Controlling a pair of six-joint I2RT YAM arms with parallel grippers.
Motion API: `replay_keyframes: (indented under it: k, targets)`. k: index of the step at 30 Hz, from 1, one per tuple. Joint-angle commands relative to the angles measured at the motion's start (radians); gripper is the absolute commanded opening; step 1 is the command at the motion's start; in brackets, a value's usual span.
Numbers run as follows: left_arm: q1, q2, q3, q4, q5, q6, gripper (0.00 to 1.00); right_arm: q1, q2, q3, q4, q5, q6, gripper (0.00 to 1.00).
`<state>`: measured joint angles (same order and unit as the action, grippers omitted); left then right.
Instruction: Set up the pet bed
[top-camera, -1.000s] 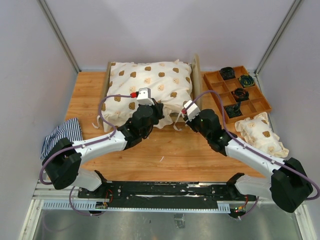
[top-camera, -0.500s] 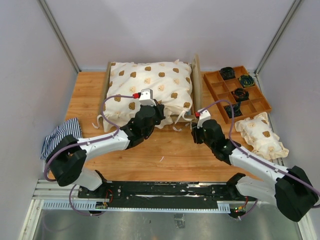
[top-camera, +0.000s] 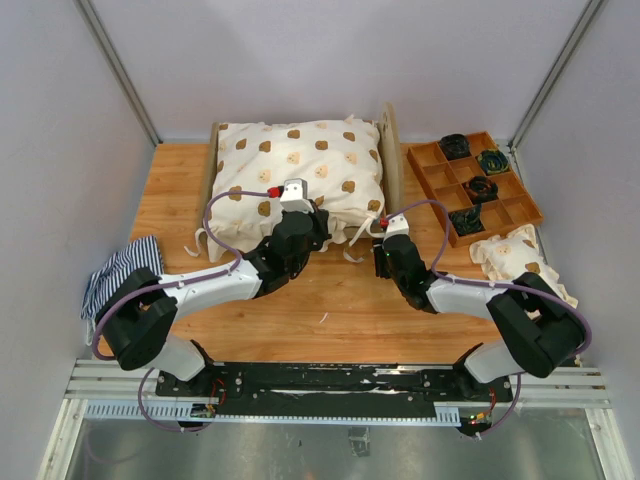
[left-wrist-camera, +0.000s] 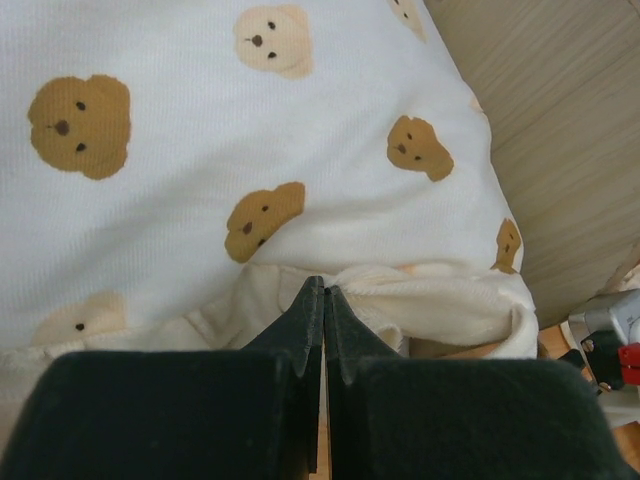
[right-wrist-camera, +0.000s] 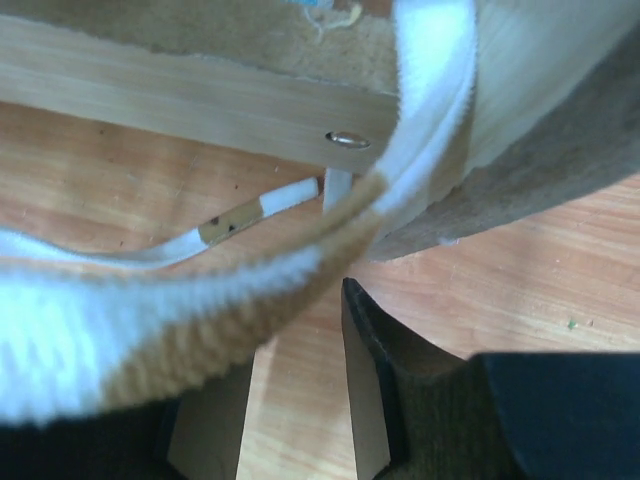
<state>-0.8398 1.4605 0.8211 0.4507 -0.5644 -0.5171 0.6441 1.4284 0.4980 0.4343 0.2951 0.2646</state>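
The pet bed (top-camera: 392, 150) stands at the back centre, its light wood frame showing on both sides of a cream cushion printed with dog faces (top-camera: 300, 165) that lies on it. My left gripper (top-camera: 305, 212) is shut, and its tips (left-wrist-camera: 323, 286) press into the folded near hem of the cushion (left-wrist-camera: 250, 130). My right gripper (top-camera: 381, 243) is low at the bed's near right corner. It stands open (right-wrist-camera: 295, 335) facing the wooden rail (right-wrist-camera: 200, 95), with a cream-and-brown tie strap (right-wrist-camera: 200, 300) draped across its left finger, not clamped.
A brown compartment tray (top-camera: 432, 160) with dark items stands at the back right. A small dog-print pillow (top-camera: 520, 262) lies in front of it. A navy-and-white striped cloth (top-camera: 125, 270) hangs at the table's left edge. Loose ties (top-camera: 352, 255) trail from the cushion.
My right gripper has pulled back off the cushion and dropped to the bed's near right corner, its jaws widening. The cushion has shifted slightly toward the back. The left gripper stays shut at the hem.
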Motion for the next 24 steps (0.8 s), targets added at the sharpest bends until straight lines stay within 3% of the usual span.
replay_keyframes:
  k: [1, 5, 11, 24]
  targets:
    - [0.007, 0.019, 0.030, 0.039, -0.033, 0.019, 0.00, -0.024, 0.053, 0.025, 0.100, 0.067, -0.008, 0.40]
    - [0.007, 0.030, 0.041, 0.044, -0.029, 0.019, 0.00, -0.038, 0.127, 0.053, 0.128, 0.026, -0.001, 0.40]
    - [0.007, 0.034, 0.047, 0.047, -0.017, 0.006, 0.00, -0.037, 0.217, 0.057, 0.197, 0.095, 0.036, 0.39]
    - [0.007, 0.061, 0.058, 0.057, -0.006, -0.006, 0.00, -0.038, 0.377, 0.141, 0.121, 0.244, 0.134, 0.36]
